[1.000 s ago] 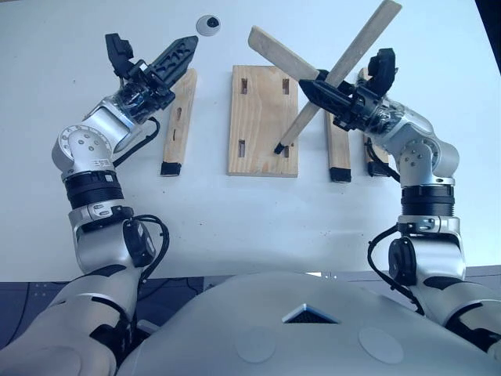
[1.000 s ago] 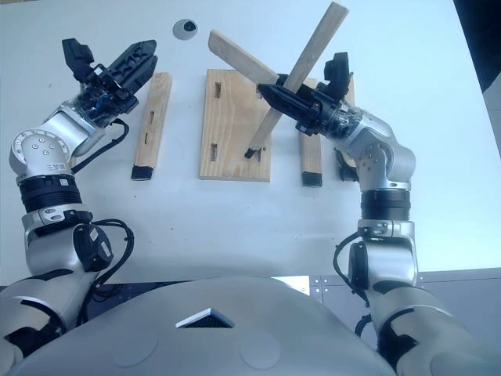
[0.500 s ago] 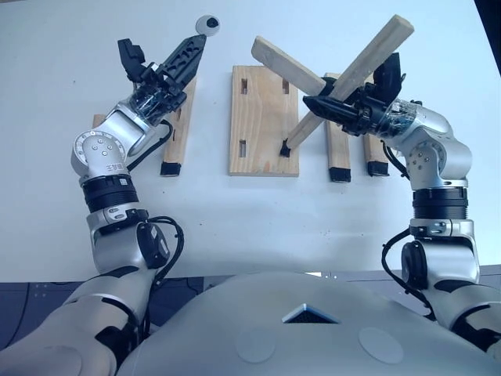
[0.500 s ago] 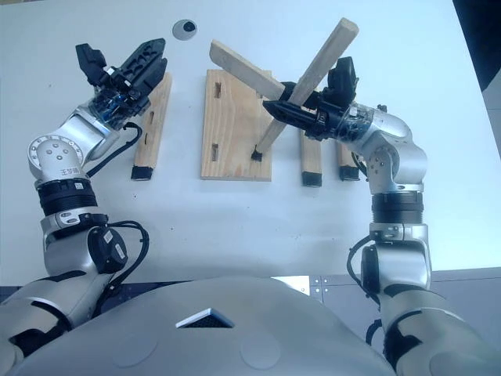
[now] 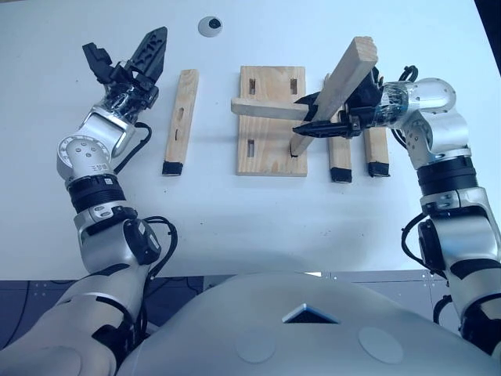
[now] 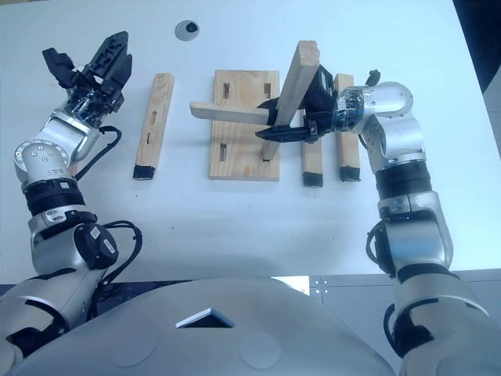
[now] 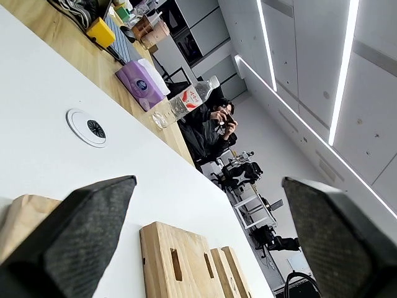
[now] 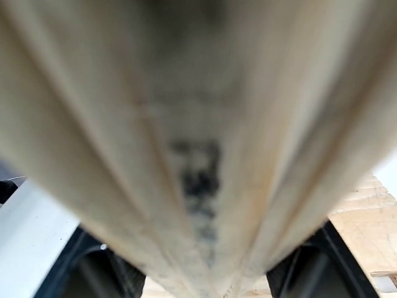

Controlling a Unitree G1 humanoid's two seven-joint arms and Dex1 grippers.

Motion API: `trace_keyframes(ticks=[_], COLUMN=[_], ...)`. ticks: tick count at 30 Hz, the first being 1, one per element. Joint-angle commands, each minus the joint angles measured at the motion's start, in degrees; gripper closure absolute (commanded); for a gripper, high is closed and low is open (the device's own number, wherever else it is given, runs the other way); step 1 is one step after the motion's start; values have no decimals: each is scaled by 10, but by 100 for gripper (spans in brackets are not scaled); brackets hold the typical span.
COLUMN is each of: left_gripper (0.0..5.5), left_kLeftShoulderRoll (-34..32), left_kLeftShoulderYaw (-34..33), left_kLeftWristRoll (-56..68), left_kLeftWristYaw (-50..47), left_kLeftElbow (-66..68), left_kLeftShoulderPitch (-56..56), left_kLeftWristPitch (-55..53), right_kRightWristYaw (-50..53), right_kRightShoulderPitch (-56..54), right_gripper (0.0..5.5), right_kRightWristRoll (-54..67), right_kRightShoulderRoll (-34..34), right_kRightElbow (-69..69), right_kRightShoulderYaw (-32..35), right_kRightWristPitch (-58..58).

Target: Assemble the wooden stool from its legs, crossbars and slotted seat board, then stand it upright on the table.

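Reading this near to far: the tabletop (image 5: 235,219) along the frame bottom carries nothing built. Mid-frame, the seat board (image 5: 266,160) lies flat with its slots facing up. To its left a loose leg (image 5: 179,117) lies flat, apart from the board. To its right an inner stick (image 5: 339,157) and an outer stick (image 5: 376,153) lie side by side, black-capped ends toward the frame bottom. Right of centre, the right tool (image 5: 311,115) is pinching the held leg (image 5: 344,74). That leg stands steeply tilted, lower end at the board's lower-right slot; can't tell if it is in the slot or only resting on it. A crosswise stick (image 5: 258,108) runs over the board's upper half, its right end meeting the held leg beside the tool; joined or just touching, can't tell. At upper left, the left tool (image 5: 124,51) is spread wide, gripping nothing, raised off the tabletop beyond the loose leg's far end. A round grommet (image 5: 209,26) sits at top centre. My read: early stage, first leg being fitted and none confirmed seated. The other three slots look open. Left to do: remaining legs, crossbars, then flip it upright.
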State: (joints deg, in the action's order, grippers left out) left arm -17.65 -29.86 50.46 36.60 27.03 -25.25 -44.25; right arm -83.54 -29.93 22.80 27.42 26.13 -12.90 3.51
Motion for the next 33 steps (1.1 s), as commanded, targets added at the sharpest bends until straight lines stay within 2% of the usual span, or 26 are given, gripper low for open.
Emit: trace_keyframes(ticks=[1,8,14,15,22,25,27,29,31,33], left_gripper=[117,117,117,117,117,117,117,117,117,117], left_kLeftShoulderRoll=[-8,-6,-7,-6,-4,1,10,15,16,18], left_kLeftShoulderYaw=[-10,-6,-2,-4,-17,-17,-5,2,1,0], left_kLeftWristRoll=[-3,-10,-14,-11,9,16,17,13,10,10], left_kLeftWristYaw=[-8,-11,-11,-10,-12,-16,-19,-23,-28,-35], left_kLeftElbow=[6,13,19,18,-13,-45,-83,-97,-100,-104], left_kLeftShoulderPitch=[6,9,3,4,11,19,33,42,51,58], left_kLeftWristPitch=[7,7,7,7,-1,-3,-5,-3,0,2], right_kRightWristYaw=[22,49,73,80,82,81,97,120,180,303], right_kRightShoulderPitch=[62,151,116,105,94,129,159,192,226,258], right_gripper=[344,345,345,307,193,146,139,139,139,139], right_kRightWristRoll=[-85,-92,-63,-57,-35,-79,-89,-77,-37,29], right_kRightShoulderRoll=[23,23,29,29,76,125,139,134,99,37], right_kRightElbow=[39,16,-12,-16,-127,-118,-93,-99,-154,-234], right_kRightShoulderYaw=[-44,-63,-31,-21,43,52,71,96,132,181], right_kRightWristPitch=[-3,-48,-33,-28,22,-20,-44,-49,-10,80])
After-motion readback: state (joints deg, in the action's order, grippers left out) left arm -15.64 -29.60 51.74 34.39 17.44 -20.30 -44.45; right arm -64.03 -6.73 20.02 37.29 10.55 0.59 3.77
